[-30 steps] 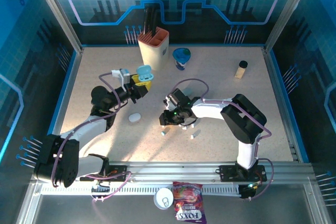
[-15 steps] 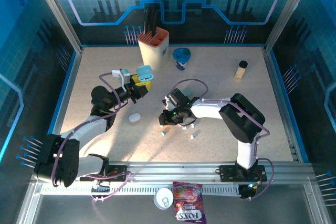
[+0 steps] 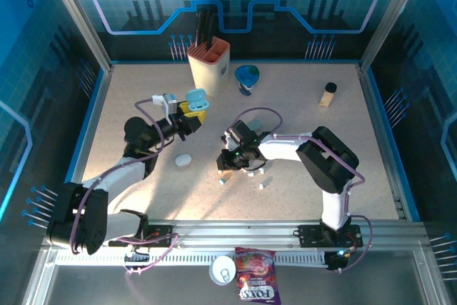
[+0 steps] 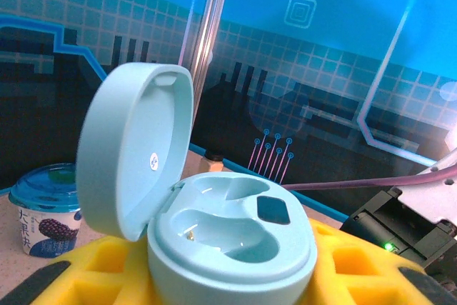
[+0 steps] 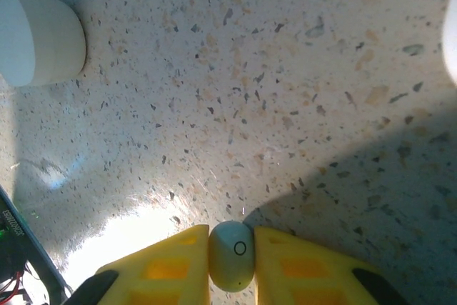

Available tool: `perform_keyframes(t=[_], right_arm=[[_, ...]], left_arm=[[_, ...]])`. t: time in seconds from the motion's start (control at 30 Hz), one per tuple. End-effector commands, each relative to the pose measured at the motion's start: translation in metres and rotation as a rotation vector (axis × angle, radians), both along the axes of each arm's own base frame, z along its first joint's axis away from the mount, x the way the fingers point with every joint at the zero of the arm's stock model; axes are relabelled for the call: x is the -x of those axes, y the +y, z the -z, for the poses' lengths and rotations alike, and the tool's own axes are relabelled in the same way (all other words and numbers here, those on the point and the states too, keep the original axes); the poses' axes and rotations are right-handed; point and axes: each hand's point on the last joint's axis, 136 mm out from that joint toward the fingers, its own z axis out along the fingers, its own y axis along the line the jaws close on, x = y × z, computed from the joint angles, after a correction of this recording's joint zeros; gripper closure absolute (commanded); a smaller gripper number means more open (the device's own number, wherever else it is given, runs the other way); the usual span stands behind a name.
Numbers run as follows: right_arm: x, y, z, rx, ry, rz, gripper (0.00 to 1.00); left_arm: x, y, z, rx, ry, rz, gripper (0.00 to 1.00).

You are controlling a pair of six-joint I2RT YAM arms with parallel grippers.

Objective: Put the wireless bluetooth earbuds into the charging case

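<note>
Earbud point(image 5: 230, 266) sits pinched in right jaws while left jaws clamp the open teal case point(image 4: 232, 248).

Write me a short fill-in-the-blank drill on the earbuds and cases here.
1. The teal charging case held in the left arm's jaws has its lid ____.
2. Both earbud wells in it are ____.
3. The pale earbud is pinched in the jaws of the ____ arm.
4. The white pebble-shaped case has its lid ____.

Missing words: open; empty; right; closed
</note>
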Motion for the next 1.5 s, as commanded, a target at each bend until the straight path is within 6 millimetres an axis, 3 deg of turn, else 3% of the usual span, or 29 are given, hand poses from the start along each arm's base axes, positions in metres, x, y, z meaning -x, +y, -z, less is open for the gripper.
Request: perform_keyframes(t=[0.0, 0.17, 0.3, 0.5, 0.63, 0.87, 1.03, 1.17, 1.33, 1.47], right_arm=[[0.000, -0.014, -0.001, 0.077, -0.064, 0.020, 0.84], [-0.010, -0.049, -0.024, 0.214, -0.193, 0.110, 0.86], [-0.017, -0.097, -0.034, 0.425, -0.236, 0.267, 0.94], [-0.014, -0.163, -0.044, 0.793, -0.272, 0.372, 0.94], [-0.013, -0.182, -0.050, 0.938, -0.302, 0.381, 0.94], [-0.011, -0.178, -0.054, 0.901, -0.312, 0.386, 0.93], [-0.013, -0.166, -0.081, 0.755, -0.395, 0.342, 0.92], [-0.013, -0.152, -0.123, 0.597, -0.558, 0.243, 0.95], [-0.004, -0.127, -0.199, 0.298, -0.819, 0.102, 0.94], [0.014, -0.111, -0.255, 0.121, -1.006, -0.027, 1.00]], left_arm=[[0.002, 0.000, -0.008, 0.011, -0.028, 0.024, 0.65], [0.001, -0.001, -0.007, 0.013, -0.022, 0.027, 0.65], [0.001, -0.001, -0.008, 0.019, -0.020, 0.033, 0.65], [0.001, -0.002, -0.009, 0.027, -0.018, 0.042, 0.65], [0.000, -0.003, -0.010, 0.033, -0.012, 0.054, 0.65], [0.001, -0.008, -0.007, 0.034, -0.008, 0.074, 0.65], [0.009, -0.021, 0.008, -0.031, -0.018, 0.101, 0.65], [0.024, -0.037, 0.026, -0.100, -0.043, 0.141, 0.65], [0.043, -0.055, 0.044, -0.178, -0.078, 0.196, 0.65], [0.054, -0.064, 0.053, -0.229, -0.088, 0.246, 0.65]])
